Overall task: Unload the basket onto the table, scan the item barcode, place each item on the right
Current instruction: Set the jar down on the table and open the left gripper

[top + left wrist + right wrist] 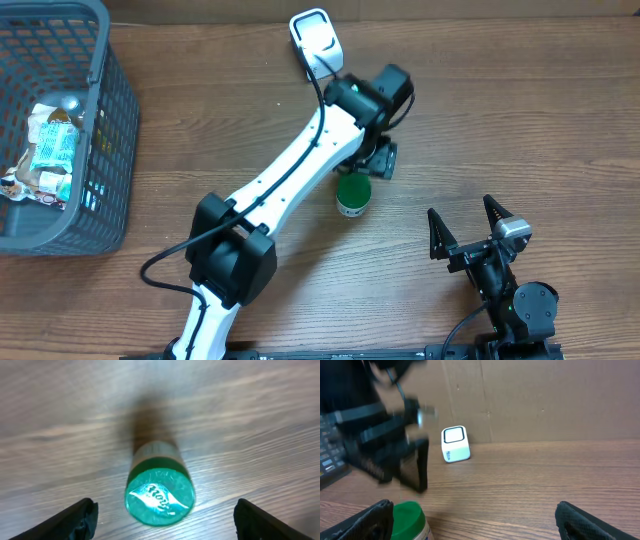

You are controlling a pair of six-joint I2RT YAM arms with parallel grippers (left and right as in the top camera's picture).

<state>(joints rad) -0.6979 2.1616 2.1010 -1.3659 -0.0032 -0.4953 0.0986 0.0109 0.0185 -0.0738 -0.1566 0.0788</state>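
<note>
The item is a small white canister with a green foil-topped lid (pixel 352 193). It stands upright on the wooden table, alone. My left gripper (pixel 378 157) hangs just above and behind it, open. In the left wrist view the lid (pixel 160 495) sits between the two dark fingers (pixel 75 521), with a wide gap on each side and no contact. The white cube scanner (pixel 315 35) rests at the table's far edge, also seen as the scanner (pixel 455 444). My right gripper (pixel 462 225) stands open at the lower right with nothing in it. The canister (pixel 407 521) shows at that view's lower left.
A grey mesh basket (pixel 100 150) with several wrapped packets (pixel 50 152) stands at the left edge. The left arm's white links (pixel 290 170) stretch diagonally across the table's middle. A cardboard wall (pixel 545 400) rises behind the scanner.
</note>
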